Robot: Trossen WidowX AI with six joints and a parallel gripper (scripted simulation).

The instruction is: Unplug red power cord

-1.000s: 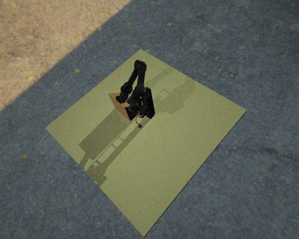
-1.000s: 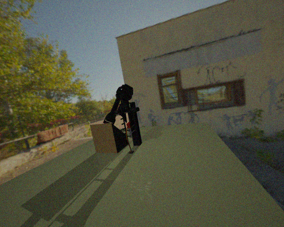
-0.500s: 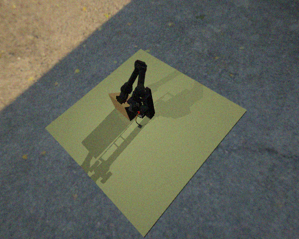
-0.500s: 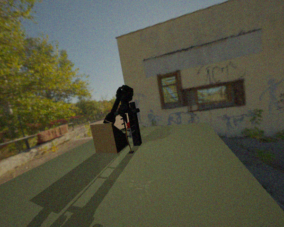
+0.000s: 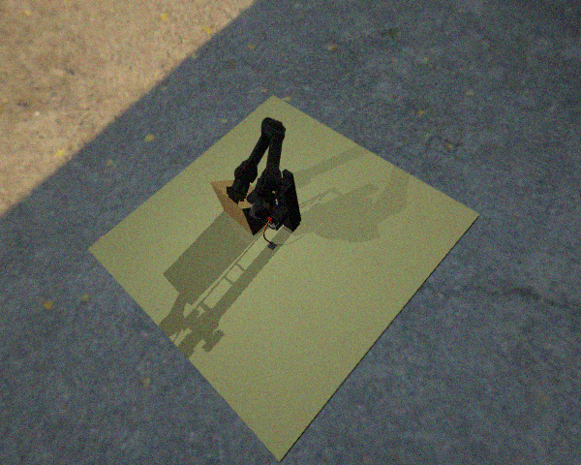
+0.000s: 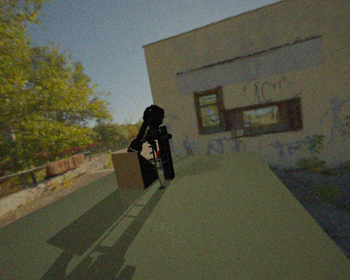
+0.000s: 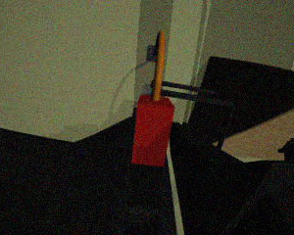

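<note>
The red plug [image 7: 153,131] [image 5: 269,219] [image 6: 158,154] stands out in all three views. Its orange cord [image 7: 160,69] [image 5: 264,233] runs from its far end, curving to a small dark block on the mat. My gripper [image 7: 153,125] is shut on the red plug, with one black finger on either side in the wrist view. A very dark shape below the plug in the wrist view seems to be the power strip [image 7: 147,196]; it is mostly lost among the black fingers. Whether the plug's prongs sit in a socket cannot be seen.
A tall black panel [image 5: 291,202] [image 6: 167,158] stands close beside the gripper. A brown board [image 5: 233,207] [image 6: 128,170] with a dark side stands on the other side. Thin dark bars [image 7: 196,93] cross near the plug. The small dark block [image 5: 272,245] [image 6: 161,187] lies on the green mat [image 5: 355,300].
</note>
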